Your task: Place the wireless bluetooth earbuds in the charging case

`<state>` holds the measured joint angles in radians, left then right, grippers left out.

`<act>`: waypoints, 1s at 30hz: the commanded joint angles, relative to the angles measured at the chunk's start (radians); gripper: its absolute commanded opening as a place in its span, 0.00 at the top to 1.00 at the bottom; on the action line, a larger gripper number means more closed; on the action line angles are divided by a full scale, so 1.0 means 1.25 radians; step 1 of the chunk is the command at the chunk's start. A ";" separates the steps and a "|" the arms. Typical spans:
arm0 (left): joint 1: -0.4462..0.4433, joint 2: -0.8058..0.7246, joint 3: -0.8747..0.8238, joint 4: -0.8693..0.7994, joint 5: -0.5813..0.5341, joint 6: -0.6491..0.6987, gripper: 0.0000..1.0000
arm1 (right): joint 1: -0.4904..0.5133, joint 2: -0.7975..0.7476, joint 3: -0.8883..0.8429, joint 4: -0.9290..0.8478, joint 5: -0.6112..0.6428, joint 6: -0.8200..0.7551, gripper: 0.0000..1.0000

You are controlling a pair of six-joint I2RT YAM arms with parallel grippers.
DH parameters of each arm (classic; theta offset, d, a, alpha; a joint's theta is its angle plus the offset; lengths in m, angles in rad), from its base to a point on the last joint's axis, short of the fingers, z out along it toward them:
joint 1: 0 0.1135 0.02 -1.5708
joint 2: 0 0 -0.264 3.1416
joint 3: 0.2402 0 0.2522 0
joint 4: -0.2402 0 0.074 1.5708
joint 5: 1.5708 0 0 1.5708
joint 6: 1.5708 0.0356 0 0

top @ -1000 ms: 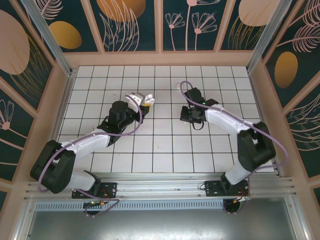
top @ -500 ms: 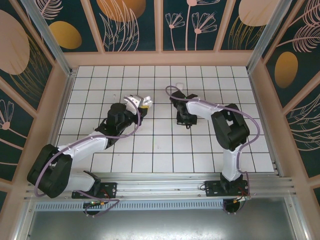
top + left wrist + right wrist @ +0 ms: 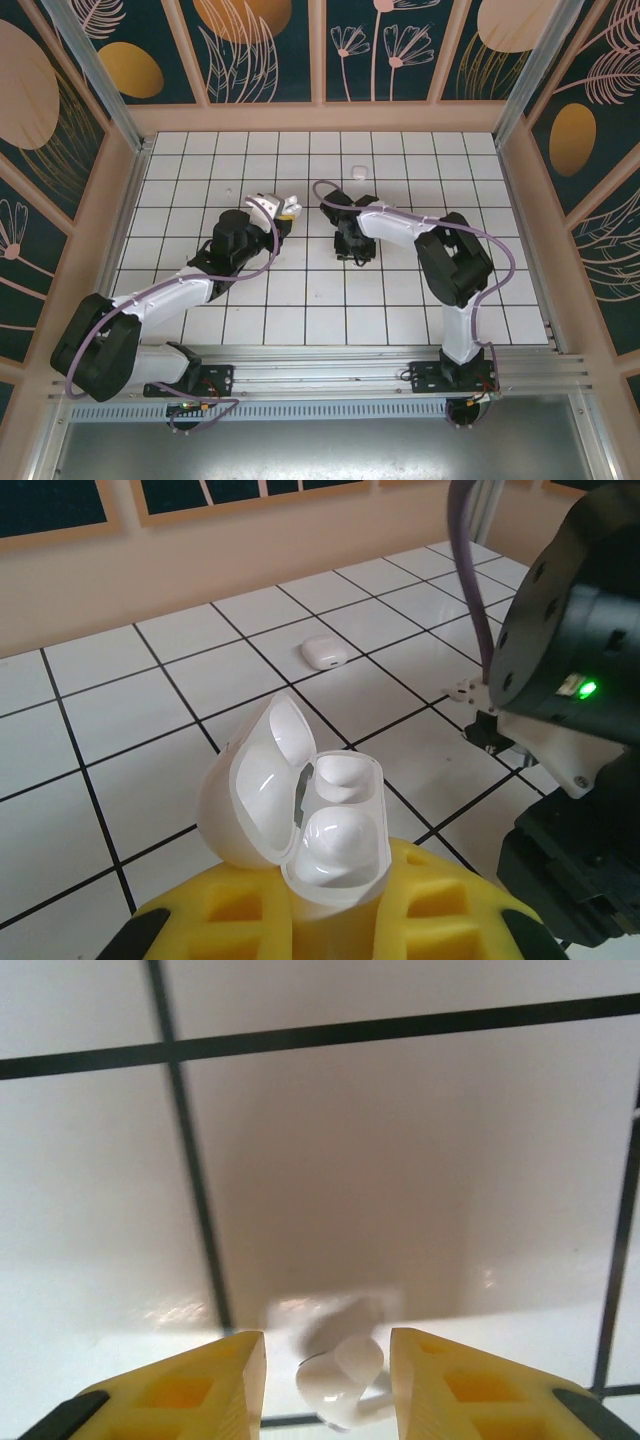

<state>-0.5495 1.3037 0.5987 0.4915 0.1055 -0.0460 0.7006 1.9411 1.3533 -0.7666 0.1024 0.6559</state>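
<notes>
Nearest the arm bases, hung the right tool (image 3: 350, 248) nose-down over the white tiled worktop (image 3: 300, 320). Set its yellow fingers (image 3: 190, 1390) apart, clamped on nothing, with one earbud (image 3: 340, 1370) between them, small, white and blurred, close to a black grout line. Could not tell whether it touched the right-hand finger or lay flat on the tile.

A little farther out and to the left, clamped the charging case (image 3: 300, 820) in the left tool (image 3: 330, 905), shut tight on the lower body of the case and carried clear of the tiles. Tipped the hinged lid open and leaning left in the left wrist view, with two glossy white hollows turned up toward that camera. Placed near the right tool's black housing but apart from it.

Farthest out, spotted what looked like a closed white case, lying alone on a tile toward the back wall, well apart from both tools.
</notes>
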 commanded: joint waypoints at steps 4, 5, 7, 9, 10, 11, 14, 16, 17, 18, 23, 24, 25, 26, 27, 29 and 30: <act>0.002 -0.029 -0.009 -0.005 0.008 0.011 1.00 | -0.042 -0.103 -0.003 0.013 -0.066 -0.006 0.61; 0.002 -0.029 -0.009 -0.007 0.012 0.012 1.00 | -0.054 -0.122 -0.022 0.037 -0.099 -0.028 0.62; 0.002 -0.031 -0.009 -0.010 0.018 0.010 1.00 | -0.078 -0.154 -0.061 0.087 -0.160 -0.085 0.61; 0.003 -0.029 -0.009 -0.009 0.026 0.010 1.00 | -0.108 -0.175 -0.101 0.120 -0.199 -0.150 0.62; 0.002 -0.029 -0.010 -0.009 0.029 0.008 1.00 | -0.117 -0.179 -0.116 0.126 -0.199 -0.169 0.63; 0.002 -0.028 -0.009 -0.008 0.032 0.007 1.00 | -0.119 -0.180 -0.133 0.131 -0.200 -0.186 0.66; 0.002 -0.024 -0.007 -0.010 0.038 0.004 1.00 | -0.160 -0.183 -0.183 0.163 -0.213 -0.215 0.70; 0.002 -0.024 -0.007 -0.011 0.041 0.002 1.00 | -0.163 -0.185 -0.213 0.198 -0.237 -0.220 0.72; 0.002 -0.024 -0.007 -0.012 0.042 0.001 1.00 | -0.163 -0.184 -0.224 0.210 -0.246 -0.217 0.74; 0.002 -0.027 -0.007 -0.014 0.045 0.002 1.00 | -0.162 -0.181 -0.236 0.222 -0.254 -0.213 0.75; 0.002 -0.035 -0.009 -0.018 0.047 0.001 1.00 | -0.150 -0.172 -0.279 0.253 -0.272 -0.184 0.80; 0.002 -0.036 -0.010 -0.020 0.047 0.002 1.00 | -0.146 -0.169 -0.286 0.256 -0.273 -0.179 0.81; 0.003 -0.038 -0.011 -0.021 0.047 0.002 1.00 | -0.143 -0.168 -0.291 0.258 -0.274 -0.173 0.81; 0.003 -0.040 -0.011 -0.022 0.048 0.000 1.00 | -0.138 -0.165 -0.297 0.262 -0.278 -0.165 0.82; 0.002 -0.041 -0.011 -0.023 0.049 0.000 1.00 | -0.134 -0.162 -0.303 0.264 -0.282 -0.156 0.83; 0.003 -0.044 -0.013 -0.023 0.049 -0.004 1.00 | -0.127 -0.159 -0.309 0.268 -0.286 -0.133 0.84; 0.002 -0.045 -0.015 -0.022 0.050 -0.006 1.00 | -0.127 -0.159 -0.313 0.271 -0.290 -0.120 0.85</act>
<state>-0.5495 1.2720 0.5903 0.4629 0.1493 -0.0467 0.5316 1.7241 0.9825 -0.4568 -0.2325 0.4553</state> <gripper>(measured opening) 0.138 0.155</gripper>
